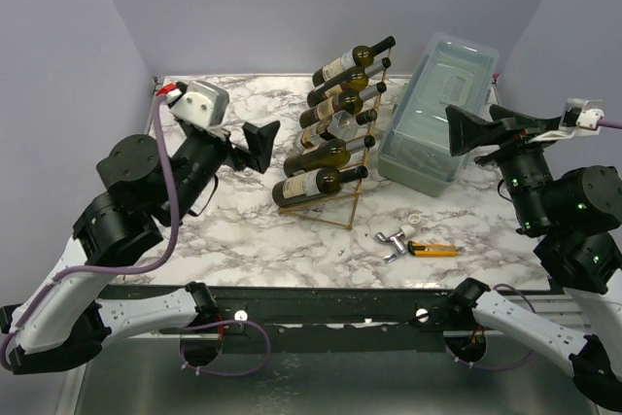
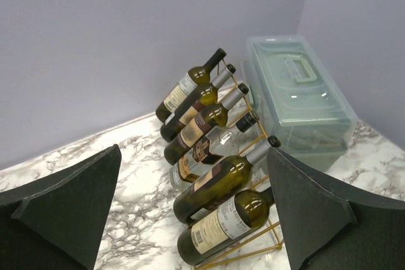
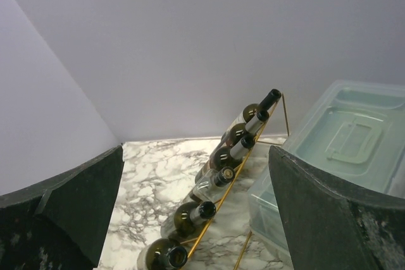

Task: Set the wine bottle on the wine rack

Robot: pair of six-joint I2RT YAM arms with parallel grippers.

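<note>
Top external view had every rung of the wine rack [image 1: 321, 221] filled, six bottles in all. The lowest wine bottle [image 1: 316, 185] lay on its side, neck pointing right, nearest your left fingers [image 1: 260, 143]. Those were spread wide with nothing in them, just left of the rack and not touching it. Your right fingers [image 1: 471, 128] were wide open and empty too, hovering by the pale plastic box [image 1: 437, 109]. I couldn't spot a loose bottle anywhere on the tabletop [image 1: 243, 230], so I'd call the placing step done. Next you only needed to back the left arm off without clipping the bottle bases.
</note>
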